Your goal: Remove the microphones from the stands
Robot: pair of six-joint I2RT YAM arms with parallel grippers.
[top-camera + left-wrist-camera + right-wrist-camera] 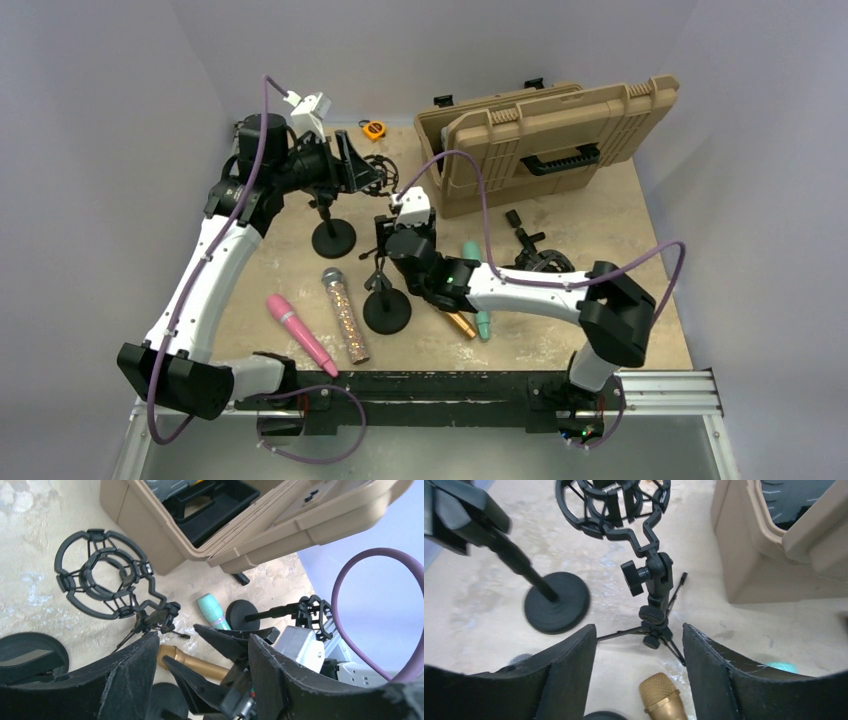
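I have both grippers spread with nothing pinched: the left gripper [202, 636] hangs toward the far-left corner by the top of the round-base stand [333, 238], and the right gripper [638, 627] sits mid-desk facing the tripod stand [652, 597]. The gold microphone [661, 696] lies flat on the desk just under my right fingers, beside the teal microphone [212, 610].

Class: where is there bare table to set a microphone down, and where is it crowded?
Free: between the tan plastic case and the right arm's elbow; between the left arm and the pink microphone. Crowded: the centre, around the black round-base stand and gold microphone.
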